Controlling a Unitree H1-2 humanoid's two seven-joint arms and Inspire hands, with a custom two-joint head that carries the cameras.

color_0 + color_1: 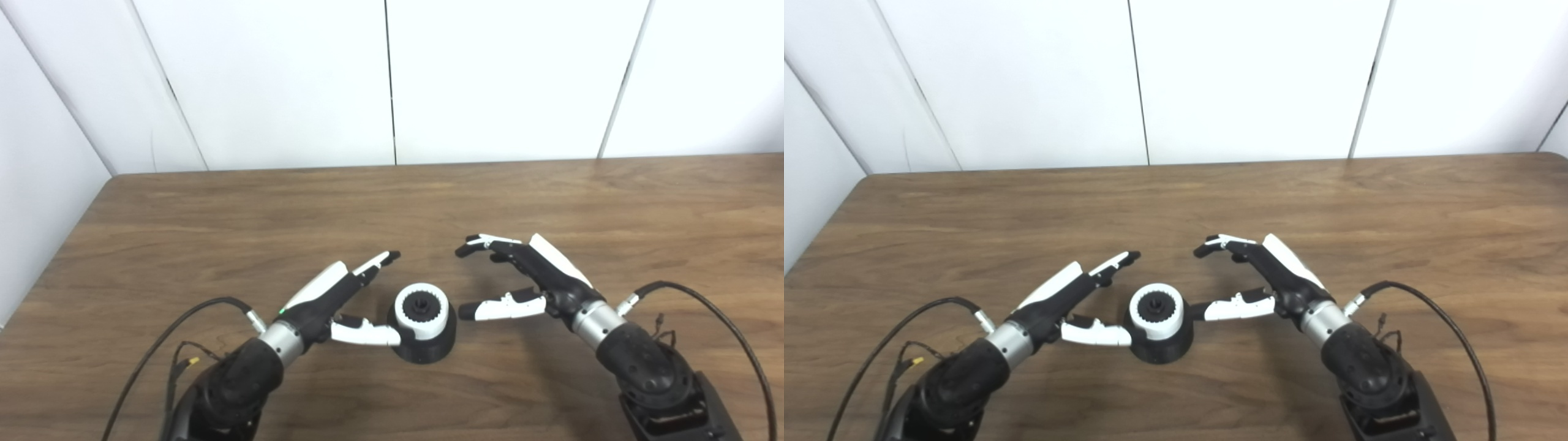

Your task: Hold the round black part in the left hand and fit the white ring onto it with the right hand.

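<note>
The round black part (424,349) stands on the wooden table near the front middle, with the white ring (421,311) sitting on top of it around a toothed black centre. My left hand (343,300) lies just left of it, fingers spread apart, thumb reaching to the part's side; I cannot tell if it touches. To the right of the part, my right hand (527,275) is open as well, its thumb pointing at the ring with a small gap, fingers arched above and behind.
The wooden table (429,202) stretches back to white wall panels. Its left edge runs along a white side wall. Black cables (729,324) loop from both wrists over the table near the front.
</note>
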